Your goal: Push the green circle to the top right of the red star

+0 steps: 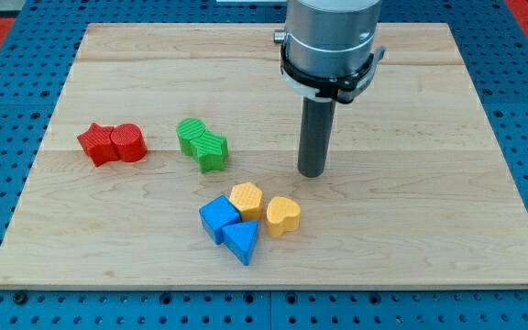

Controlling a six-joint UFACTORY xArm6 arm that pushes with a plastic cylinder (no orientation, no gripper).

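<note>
Board: pale wooden board (411,247) on a blue pegboard; my tip stands a little to the view's right of its middle.
Arm: grey cylinder with a black collar comes in from the view's top, directly above my tip.
Tool state: a plain dark rod, no jaws, so nothing to spread, press or pinch; my tip (313,173) touches no block.
Green pair: to the view's left of my tip, near but apart. The green circle (213,150) appears to be the ribbed round piece farther from my tip; the green star-like block (191,134) touches it on the near, lower right side. Which is which is not fully certain.
Red pair: well to the view's left of my tip, beyond the greens. The red star (97,144) touches a red round block (128,142) on its right.
Lower cluster: towards the view's bottom and left of my tip: yellow hexagon (247,198), yellow heart (283,215), blue cube-like block (217,218), blue triangle (242,241), all bunched together.
Step in hand: approach; no contact yet.
Doing it well (judgement): the green circle must finish above and right of the red star. Bring my tip round to the circle's right side, push up and left, and peel it off its green neighbour first. Keep clear of the red round block, or the star may shift.
</note>
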